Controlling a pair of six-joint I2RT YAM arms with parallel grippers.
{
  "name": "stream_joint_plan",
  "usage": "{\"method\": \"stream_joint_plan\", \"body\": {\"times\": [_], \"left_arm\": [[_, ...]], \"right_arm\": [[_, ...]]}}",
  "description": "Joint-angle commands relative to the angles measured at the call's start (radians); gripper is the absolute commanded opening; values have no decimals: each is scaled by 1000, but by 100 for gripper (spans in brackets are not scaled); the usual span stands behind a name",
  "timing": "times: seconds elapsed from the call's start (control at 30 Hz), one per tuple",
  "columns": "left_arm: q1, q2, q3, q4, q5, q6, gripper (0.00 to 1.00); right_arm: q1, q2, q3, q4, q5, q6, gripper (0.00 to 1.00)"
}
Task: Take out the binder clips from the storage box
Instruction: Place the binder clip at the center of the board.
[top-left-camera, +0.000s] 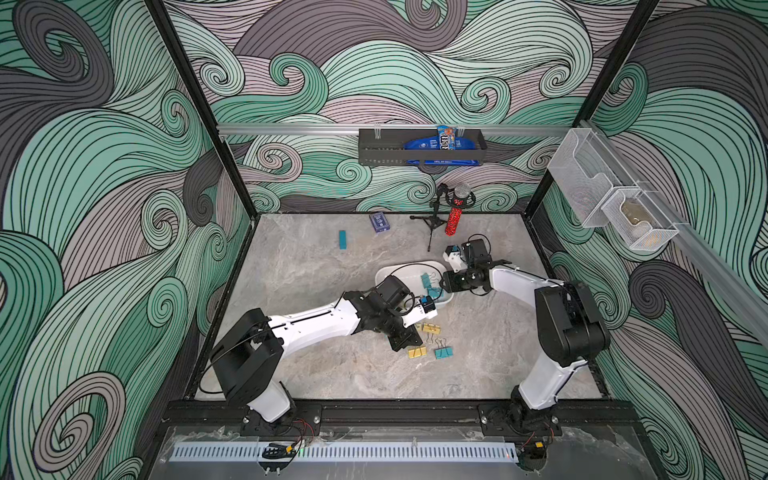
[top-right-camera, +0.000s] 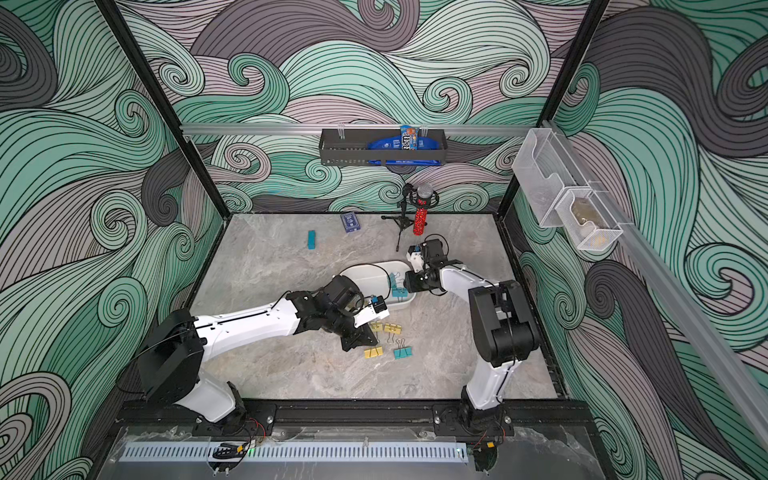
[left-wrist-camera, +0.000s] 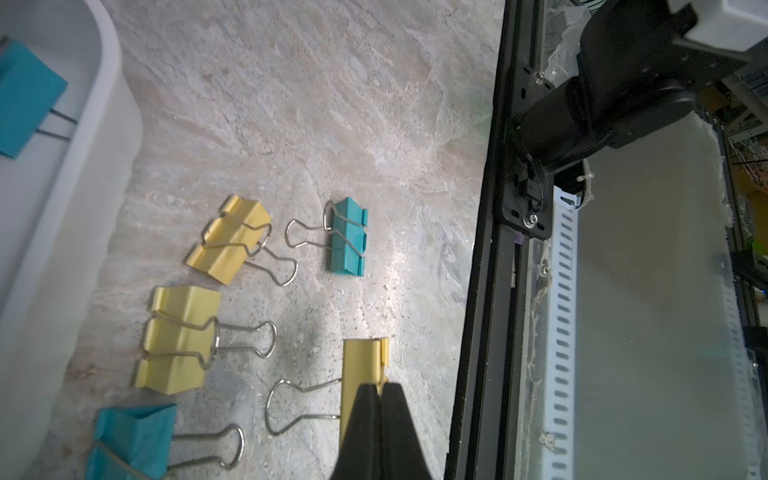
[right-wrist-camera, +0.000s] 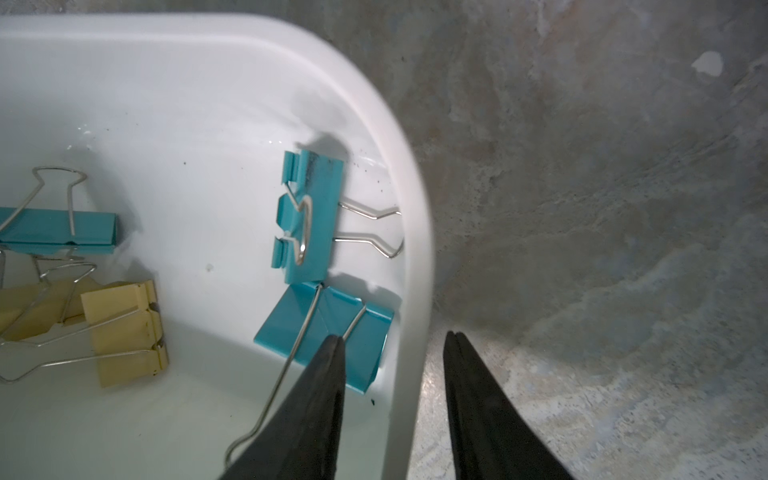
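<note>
Binder clips (left-wrist-camera: 348, 237) lie on the counter (top-left-camera: 332, 270) at 6 o'clock of the storage box (top-left-camera: 384, 276); others sit inside it. Left tool (left-wrist-camera: 380, 395), pressed together, holds a yellow clip (left-wrist-camera: 359, 365). Right tool (right-wrist-camera: 392, 336), spread, straddles the box's 3 o'clock wall.

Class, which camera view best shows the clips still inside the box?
Right wrist view: teal and yellow clips lie close-up in the box. Both top views show only small teal ones; the left wrist view catches one teal clip, cut off.
</note>
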Motion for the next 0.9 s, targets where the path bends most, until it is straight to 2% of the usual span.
{"method": "stream_joint_plan", "body": {"times": [0.0,0.4,0.87], "left_arm": [[-18,-26,-32,83,27,-54,0],[-53,65,-37,145,55,-65,0],[-54,172,43,121,69,-11,0]], "right_arm": [[5,20,-8,-8,-3,-12,42],[6,24,-9,-8,-3,-12,42],[6,20,-11,-8,-2,-11,42]]}}
